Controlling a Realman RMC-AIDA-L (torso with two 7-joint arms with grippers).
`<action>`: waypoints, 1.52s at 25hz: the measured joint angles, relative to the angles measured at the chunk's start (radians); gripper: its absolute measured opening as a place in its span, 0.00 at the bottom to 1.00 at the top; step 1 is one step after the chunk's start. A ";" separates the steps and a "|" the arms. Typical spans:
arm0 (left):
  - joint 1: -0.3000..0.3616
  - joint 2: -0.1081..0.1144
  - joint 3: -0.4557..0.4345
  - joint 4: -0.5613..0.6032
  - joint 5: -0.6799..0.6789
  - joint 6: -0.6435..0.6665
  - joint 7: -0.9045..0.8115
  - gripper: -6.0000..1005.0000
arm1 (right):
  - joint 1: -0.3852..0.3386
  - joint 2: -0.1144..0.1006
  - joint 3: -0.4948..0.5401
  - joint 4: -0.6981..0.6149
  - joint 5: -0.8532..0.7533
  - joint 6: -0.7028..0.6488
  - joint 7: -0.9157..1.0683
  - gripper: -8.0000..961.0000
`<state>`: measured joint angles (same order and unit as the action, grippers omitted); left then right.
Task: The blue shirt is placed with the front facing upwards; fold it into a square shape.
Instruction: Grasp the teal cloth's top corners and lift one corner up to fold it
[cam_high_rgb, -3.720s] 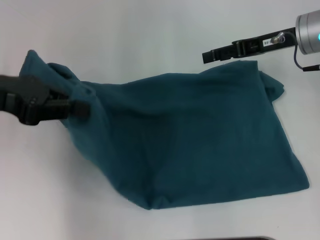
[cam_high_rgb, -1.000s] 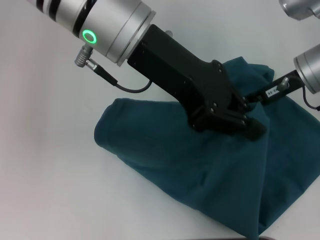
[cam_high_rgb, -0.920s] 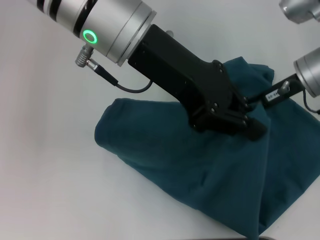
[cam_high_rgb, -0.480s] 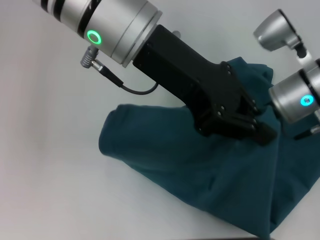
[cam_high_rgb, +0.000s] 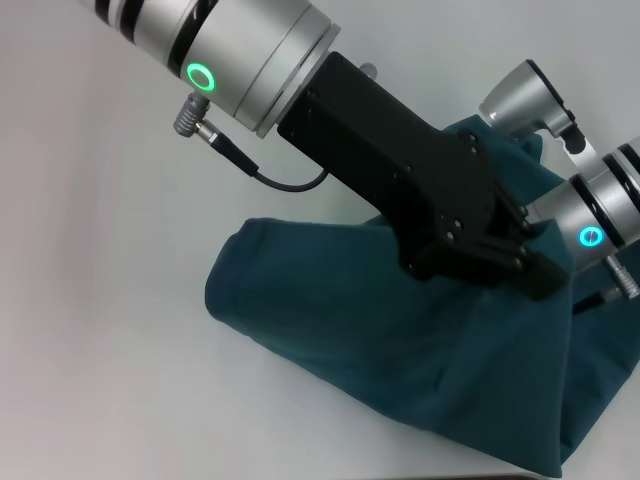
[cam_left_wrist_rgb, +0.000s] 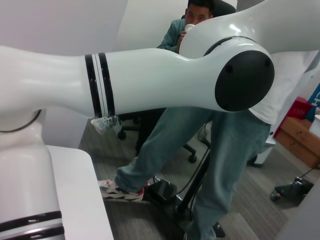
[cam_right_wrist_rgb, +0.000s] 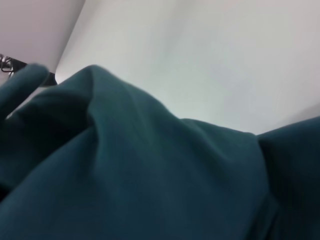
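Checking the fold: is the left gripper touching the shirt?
Touching. In the head view the left gripper presses into the shirt, no gap visible.

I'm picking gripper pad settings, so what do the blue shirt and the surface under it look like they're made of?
The blue shirt looks like a soft matte knit, probably cotton: it drapes in rounded folds with no sheen and bunches under the left gripper. The table looks like a smooth, hard white top, perhaps laminate; it shows faint diffuse reflections. The right gripper's arm sits at the shirt's right edge.
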<state>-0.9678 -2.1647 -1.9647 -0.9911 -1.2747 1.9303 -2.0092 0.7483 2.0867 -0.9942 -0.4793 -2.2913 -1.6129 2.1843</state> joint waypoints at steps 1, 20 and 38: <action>0.001 0.000 -0.001 0.002 0.000 -0.001 0.003 0.05 | 0.003 0.001 0.000 0.007 0.000 0.000 -0.003 0.04; -0.047 -0.001 0.002 0.108 -0.002 -0.034 0.085 0.05 | 0.078 0.014 -0.002 0.156 0.004 0.046 -0.062 0.04; -0.077 -0.001 0.016 0.160 0.000 -0.051 0.129 0.05 | 0.153 0.024 0.000 0.260 0.023 0.095 -0.125 0.04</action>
<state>-1.0444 -2.1662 -1.9486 -0.8310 -1.2743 1.8790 -1.8797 0.9017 2.1111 -0.9940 -0.2192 -2.2680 -1.5175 2.0595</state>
